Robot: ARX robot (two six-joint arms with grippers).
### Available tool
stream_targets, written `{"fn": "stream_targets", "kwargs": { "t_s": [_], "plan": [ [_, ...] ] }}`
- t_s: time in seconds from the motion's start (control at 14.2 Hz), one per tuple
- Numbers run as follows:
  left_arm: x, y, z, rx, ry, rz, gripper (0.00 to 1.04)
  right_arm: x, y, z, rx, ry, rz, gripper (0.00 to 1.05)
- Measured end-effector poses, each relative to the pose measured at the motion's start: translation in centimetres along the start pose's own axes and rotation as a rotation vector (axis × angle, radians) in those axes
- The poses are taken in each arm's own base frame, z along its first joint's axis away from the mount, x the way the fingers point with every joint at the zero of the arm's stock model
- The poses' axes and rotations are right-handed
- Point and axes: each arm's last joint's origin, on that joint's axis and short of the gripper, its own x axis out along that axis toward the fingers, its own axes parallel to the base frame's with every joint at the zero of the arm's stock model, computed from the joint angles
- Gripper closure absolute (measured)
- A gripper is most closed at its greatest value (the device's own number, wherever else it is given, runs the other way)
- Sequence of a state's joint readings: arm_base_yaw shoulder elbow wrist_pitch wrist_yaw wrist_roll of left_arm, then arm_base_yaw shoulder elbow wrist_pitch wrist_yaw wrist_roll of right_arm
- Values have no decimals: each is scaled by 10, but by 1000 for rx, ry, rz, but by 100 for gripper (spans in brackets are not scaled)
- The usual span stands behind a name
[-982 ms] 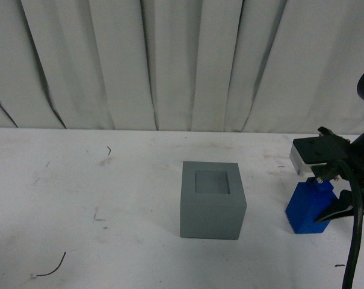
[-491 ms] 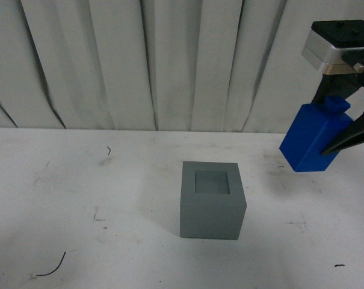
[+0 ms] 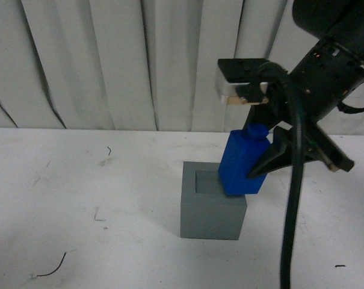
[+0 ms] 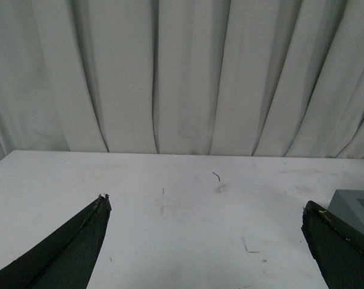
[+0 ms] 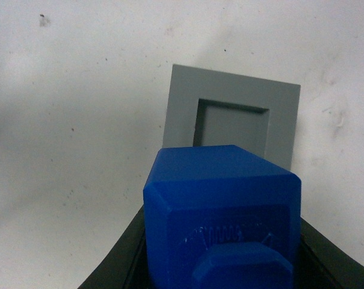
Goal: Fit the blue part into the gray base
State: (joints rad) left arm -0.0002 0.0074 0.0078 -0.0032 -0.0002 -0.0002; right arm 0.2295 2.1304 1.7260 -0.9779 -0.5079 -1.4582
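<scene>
The gray base (image 3: 210,208) stands on the white table, its square recess facing up. My right gripper (image 3: 254,159) is shut on the blue part (image 3: 242,162) and holds it tilted in the air over the base's right top edge, knob up. In the right wrist view the blue part (image 5: 221,211) fills the foreground with the gray base (image 5: 233,120) below and beyond it. My left gripper (image 4: 206,241) is open and empty, well left of the base, whose corner (image 4: 356,211) shows past one finger.
A white pleated curtain (image 3: 139,60) closes the back of the table. A short dark wire scrap (image 3: 51,270) lies at the front left, and small marks (image 3: 108,150) dot the tabletop (image 3: 79,192).
My right arm has lifted the blue part off the table at the right and carried it left, from beside the base to above its right top edge.
</scene>
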Motion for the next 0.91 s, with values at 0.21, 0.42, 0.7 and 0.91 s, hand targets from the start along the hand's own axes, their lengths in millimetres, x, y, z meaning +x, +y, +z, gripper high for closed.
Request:
{"fn": "stream_targets", "kwargs": {
  "t_s": [0.21, 0.42, 0.7, 0.91],
  "plan": [
    [0, 0, 0, 0, 0, 0, 7, 16, -7, 8, 70, 2, 6, 58],
    [0, 0, 0, 0, 0, 0, 7, 25, -15, 11, 103, 21, -1, 58],
    [0, 0, 0, 0, 0, 0, 7, 35, -23, 13, 101, 16, -7, 58],
    [0, 0, 0, 0, 0, 0, 7, 42, -21, 12, 113, 22, -9, 58]
  ]
}}
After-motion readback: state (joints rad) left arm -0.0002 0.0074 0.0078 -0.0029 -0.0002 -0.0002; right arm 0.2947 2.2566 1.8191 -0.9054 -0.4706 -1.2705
